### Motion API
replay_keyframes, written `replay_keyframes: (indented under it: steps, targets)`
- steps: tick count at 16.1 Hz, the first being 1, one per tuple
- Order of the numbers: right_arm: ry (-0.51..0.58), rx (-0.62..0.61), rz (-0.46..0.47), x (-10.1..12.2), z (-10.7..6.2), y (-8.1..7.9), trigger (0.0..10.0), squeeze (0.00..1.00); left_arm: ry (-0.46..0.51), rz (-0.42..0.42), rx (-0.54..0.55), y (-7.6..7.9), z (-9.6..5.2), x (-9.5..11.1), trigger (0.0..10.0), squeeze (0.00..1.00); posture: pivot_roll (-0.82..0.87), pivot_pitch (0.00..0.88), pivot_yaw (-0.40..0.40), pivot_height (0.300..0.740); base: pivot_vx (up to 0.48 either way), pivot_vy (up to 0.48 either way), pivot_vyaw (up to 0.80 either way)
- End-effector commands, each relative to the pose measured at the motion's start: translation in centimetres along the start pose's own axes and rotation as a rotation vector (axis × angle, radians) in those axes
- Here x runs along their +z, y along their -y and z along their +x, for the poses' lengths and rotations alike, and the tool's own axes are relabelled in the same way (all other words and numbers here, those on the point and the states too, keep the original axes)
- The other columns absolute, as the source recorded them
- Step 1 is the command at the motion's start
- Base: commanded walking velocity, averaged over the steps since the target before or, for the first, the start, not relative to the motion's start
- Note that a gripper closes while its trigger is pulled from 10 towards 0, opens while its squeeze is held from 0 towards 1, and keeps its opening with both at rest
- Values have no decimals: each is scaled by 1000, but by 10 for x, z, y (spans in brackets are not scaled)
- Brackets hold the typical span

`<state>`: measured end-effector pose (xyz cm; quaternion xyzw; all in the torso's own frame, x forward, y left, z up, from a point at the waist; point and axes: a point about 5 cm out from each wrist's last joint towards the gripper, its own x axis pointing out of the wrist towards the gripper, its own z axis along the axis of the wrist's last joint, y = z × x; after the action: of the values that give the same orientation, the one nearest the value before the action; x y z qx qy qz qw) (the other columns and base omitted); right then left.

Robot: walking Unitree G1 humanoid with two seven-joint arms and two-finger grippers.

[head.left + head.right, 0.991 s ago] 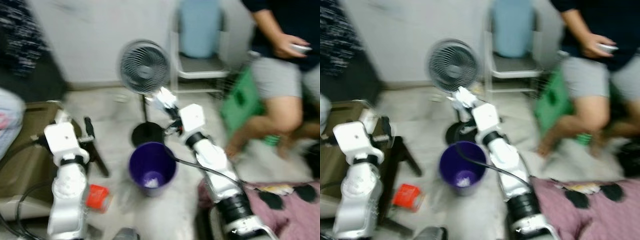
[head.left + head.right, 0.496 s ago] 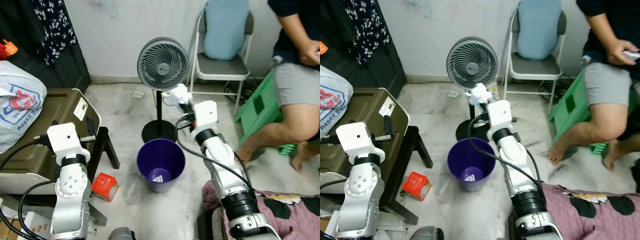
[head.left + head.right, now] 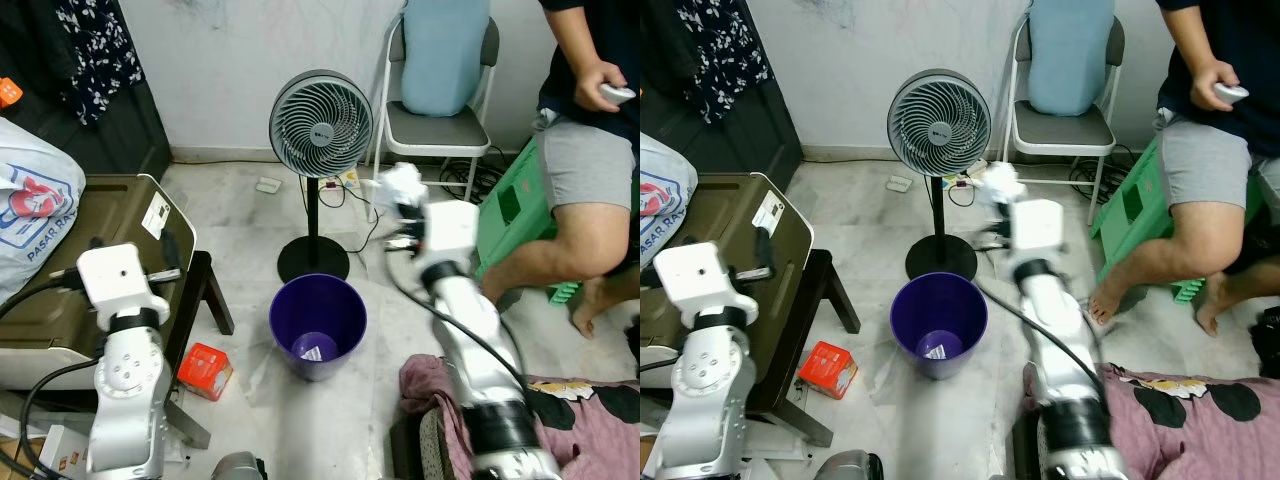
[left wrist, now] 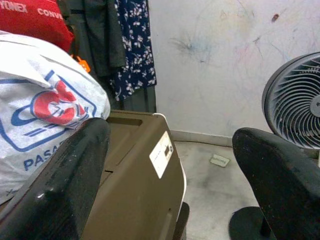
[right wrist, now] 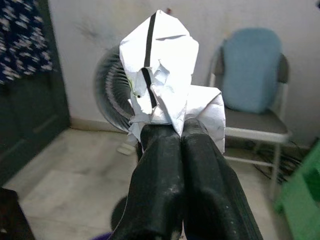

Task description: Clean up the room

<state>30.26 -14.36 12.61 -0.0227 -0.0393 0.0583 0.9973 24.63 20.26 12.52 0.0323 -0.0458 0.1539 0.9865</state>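
The right end effector, still clamping the crumpled paper, has swung rightward off the fan.

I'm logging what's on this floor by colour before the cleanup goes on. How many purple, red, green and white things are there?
Purple: 1, the bin
Red: 1, the small box
Green: 1, the stool
White: at least 2, the crumpled paper clamped in the right gripper, above the floor, and the small object on the floor by the wall
Total: at least 5

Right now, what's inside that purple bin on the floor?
In the purple bin one small pale scrap of paper lies on the bottom. The near wall hides the part of the floor of the bin closest to the robot.
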Motion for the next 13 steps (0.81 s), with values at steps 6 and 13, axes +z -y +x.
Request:
replay_keyframes:
  steps: [6,13]
  targets:
    - [-46,-61,23,-1,-3,12,10000,0,-4,-25,-59,14,3,1,10000,0,-59,24,18,740,0,0,-161]
    - [-43,8,-30,4,-1,-1,10000,0,-3,-22,-63,12,1,1,10000,0,-49,31,6,740,0,0,457]
